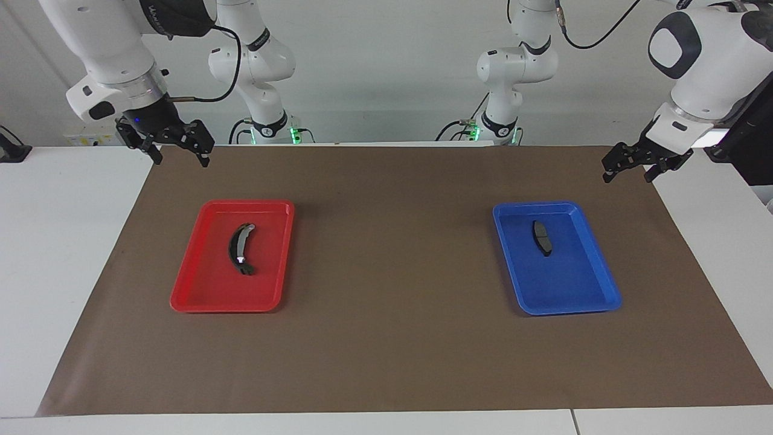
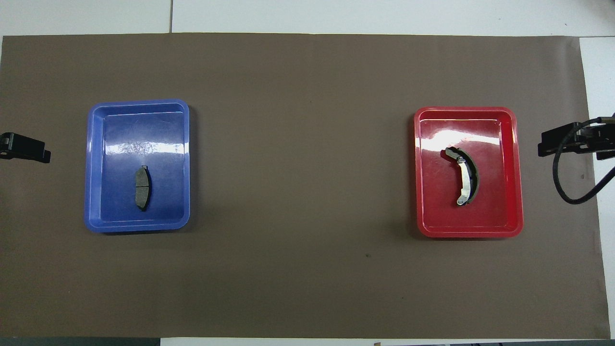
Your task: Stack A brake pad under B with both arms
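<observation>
The A brake pad (image 1: 541, 237) (image 2: 142, 187), small, flat and dark grey, lies in the blue tray (image 1: 580, 299) (image 2: 137, 108) toward the left arm's end of the table. B (image 1: 240, 248) (image 2: 466, 177), a long curved black piece with a silvery strip, lies in the red tray (image 1: 199, 296) (image 2: 466, 115) toward the right arm's end. My left gripper (image 1: 628, 175) (image 2: 26, 149) hangs open and empty over the mat's edge, to the side of the blue tray. Over the opposite mat edge, to the side of the red tray, my right gripper (image 1: 180, 158) (image 2: 571, 142) is open and empty too.
A brown mat (image 1: 386, 338) (image 2: 302, 168) covers the white table (image 1: 60, 241); both trays stand on it, well apart. A black cable (image 2: 571, 192) loops down from the right gripper.
</observation>
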Controlling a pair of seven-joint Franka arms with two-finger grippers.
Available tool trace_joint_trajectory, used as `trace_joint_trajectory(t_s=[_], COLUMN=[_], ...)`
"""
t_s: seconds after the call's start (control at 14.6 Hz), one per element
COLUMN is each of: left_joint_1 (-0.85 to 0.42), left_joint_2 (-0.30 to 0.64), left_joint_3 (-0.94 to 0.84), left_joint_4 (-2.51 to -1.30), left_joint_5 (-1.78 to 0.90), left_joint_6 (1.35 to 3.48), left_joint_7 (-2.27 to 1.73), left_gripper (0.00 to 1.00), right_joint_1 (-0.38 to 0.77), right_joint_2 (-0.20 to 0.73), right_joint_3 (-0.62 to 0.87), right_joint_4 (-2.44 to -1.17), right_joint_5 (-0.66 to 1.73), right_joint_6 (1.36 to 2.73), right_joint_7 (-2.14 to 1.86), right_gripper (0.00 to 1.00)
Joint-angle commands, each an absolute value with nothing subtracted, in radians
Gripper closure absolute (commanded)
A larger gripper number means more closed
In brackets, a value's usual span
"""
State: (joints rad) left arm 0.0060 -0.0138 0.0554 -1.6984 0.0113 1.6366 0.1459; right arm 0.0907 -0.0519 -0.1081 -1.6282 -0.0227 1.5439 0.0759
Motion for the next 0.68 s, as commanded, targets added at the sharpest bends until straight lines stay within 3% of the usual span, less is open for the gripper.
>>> trace_joint_trajectory(t_s=[0.0, 0.62], left_joint_1=[0.002, 0.002], left_joint_2=[-0.028, -0.028], left_joint_3=[0.055, 0.052], left_joint_4=[-1.706, -1.706], left_joint_5=[0.026, 0.025], left_joint_6=[1.623, 1.620], left_joint_7=[0.155, 0.146], left_gripper=[0.01, 0.00], right_joint_1=[0.091, 0.091], right_joint_2=[-0.057, -0.058], right_joint_3=[-0.109, -0.109], right_joint_4=[-1.631, -1.631], right_joint_5=[-0.023, -0.023], right_joint_6=[1.536, 1.536], right_joint_7=[0.055, 0.054], right_gripper=[0.00, 0.00])
